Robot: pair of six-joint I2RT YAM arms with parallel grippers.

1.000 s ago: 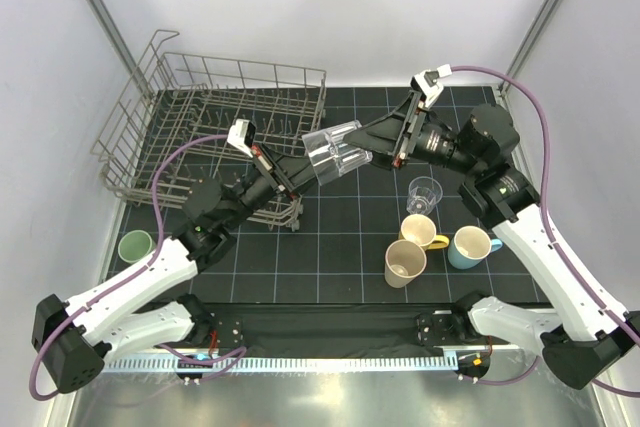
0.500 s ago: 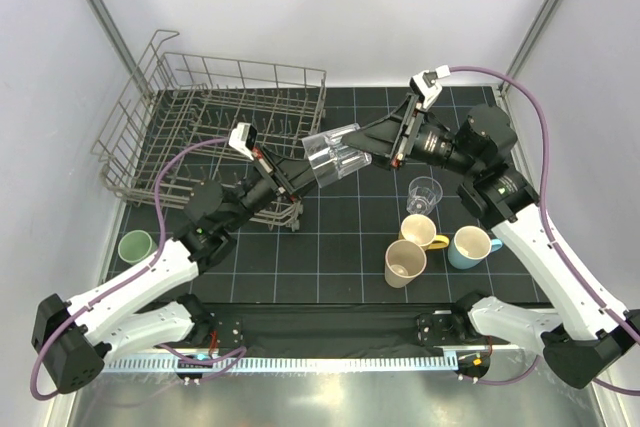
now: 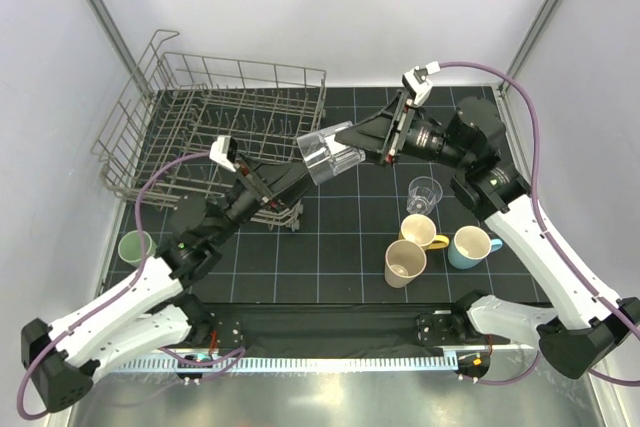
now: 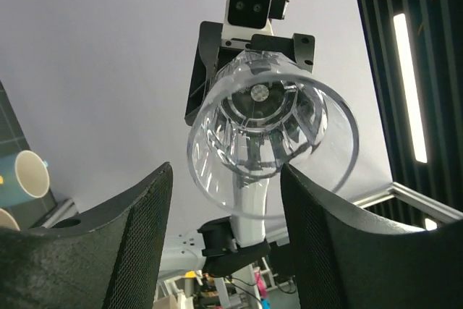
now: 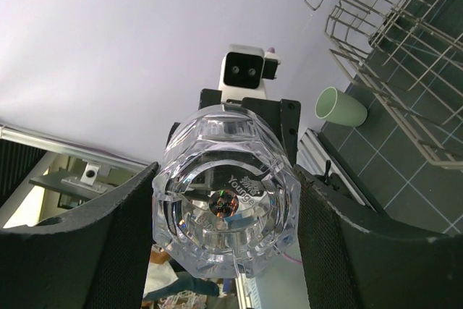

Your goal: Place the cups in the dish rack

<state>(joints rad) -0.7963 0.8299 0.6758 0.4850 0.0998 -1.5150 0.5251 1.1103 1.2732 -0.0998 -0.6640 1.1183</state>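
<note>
Top view: the right gripper (image 3: 352, 150) is clamped on a clear tumbler (image 3: 328, 153). It's holding it sideways in the air just off the right end of the dish rack (image 3: 200, 112), mouth pointing at the left gripper (image 3: 298, 177).

Left wrist: its fingers (image 4: 123, 251) are spread wide with the tumbler's mouth hanging between them, can't tell if they touch.

Right wrist: both pads (image 5: 108, 251) hug the tumbler's base. A mint-green cup (image 5: 341, 106) sits near the rack.
</note>
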